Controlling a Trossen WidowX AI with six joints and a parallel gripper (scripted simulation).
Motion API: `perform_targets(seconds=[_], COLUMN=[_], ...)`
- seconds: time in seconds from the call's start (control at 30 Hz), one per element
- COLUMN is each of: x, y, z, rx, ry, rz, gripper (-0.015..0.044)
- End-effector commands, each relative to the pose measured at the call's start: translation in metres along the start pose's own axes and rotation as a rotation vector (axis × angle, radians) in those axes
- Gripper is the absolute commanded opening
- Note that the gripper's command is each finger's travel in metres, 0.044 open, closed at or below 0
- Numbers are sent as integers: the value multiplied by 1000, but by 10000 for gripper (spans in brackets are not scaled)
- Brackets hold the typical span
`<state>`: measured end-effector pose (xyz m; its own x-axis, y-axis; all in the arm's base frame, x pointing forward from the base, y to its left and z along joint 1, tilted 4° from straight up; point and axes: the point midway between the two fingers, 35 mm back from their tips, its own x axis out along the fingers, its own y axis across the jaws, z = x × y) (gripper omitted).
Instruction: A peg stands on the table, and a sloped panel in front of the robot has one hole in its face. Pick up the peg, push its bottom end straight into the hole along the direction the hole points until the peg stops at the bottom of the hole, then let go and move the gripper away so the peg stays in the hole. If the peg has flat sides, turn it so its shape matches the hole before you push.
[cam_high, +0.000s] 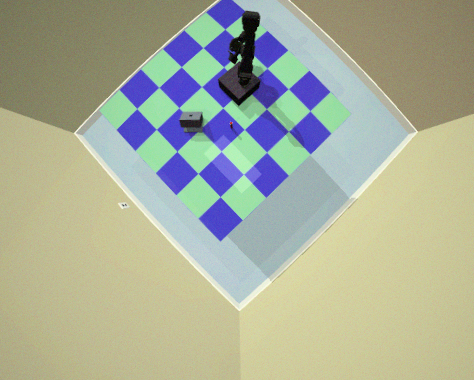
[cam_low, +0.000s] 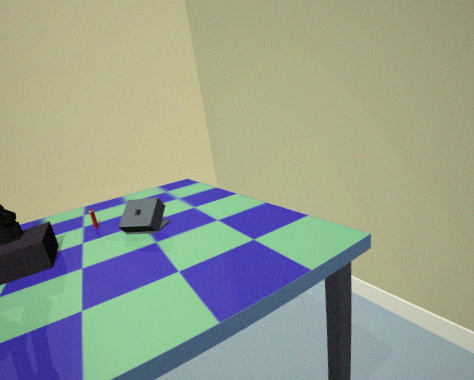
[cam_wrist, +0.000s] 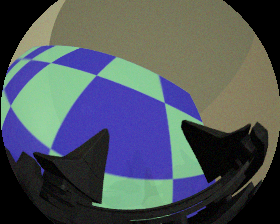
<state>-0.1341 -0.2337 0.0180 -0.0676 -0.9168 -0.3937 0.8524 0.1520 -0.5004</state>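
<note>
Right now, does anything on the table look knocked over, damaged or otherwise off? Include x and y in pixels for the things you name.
Nothing stands out. The red peg (cam_high: 231, 124) (cam_low: 94, 219) stands upright on the checkered table (cam_high: 220, 220) (cam_low: 270, 295), and the grey panel (cam_high: 191, 120) (cam_low: 145, 212) shows no visible damage; its tilt fits the sloped panel the task describes.

The six-joint WidowX AI arm (cam_high: 248, 50) is black throughout, with chunky, rounded joint housings above a dark, boxy base block (cam_high: 227, 88) (cam_low: 30, 255), and its gripper (cam_wrist: 146, 128) has black, angular, wedge-like fingers tapering to points.
</note>
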Motion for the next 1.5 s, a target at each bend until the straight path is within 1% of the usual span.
perform_targets(seconds=[0.0, 0.03, 0.87, 1.47], x=[0, 1, 41, 58], y=[0, 1, 50, 97], z=[0, 1, 35, 62], rx=[0, 0, 13, 7], ry=[0, -1, -22, -15], rz=[1, 6, 255, 443], gripper=[426, 440, 440, 440])
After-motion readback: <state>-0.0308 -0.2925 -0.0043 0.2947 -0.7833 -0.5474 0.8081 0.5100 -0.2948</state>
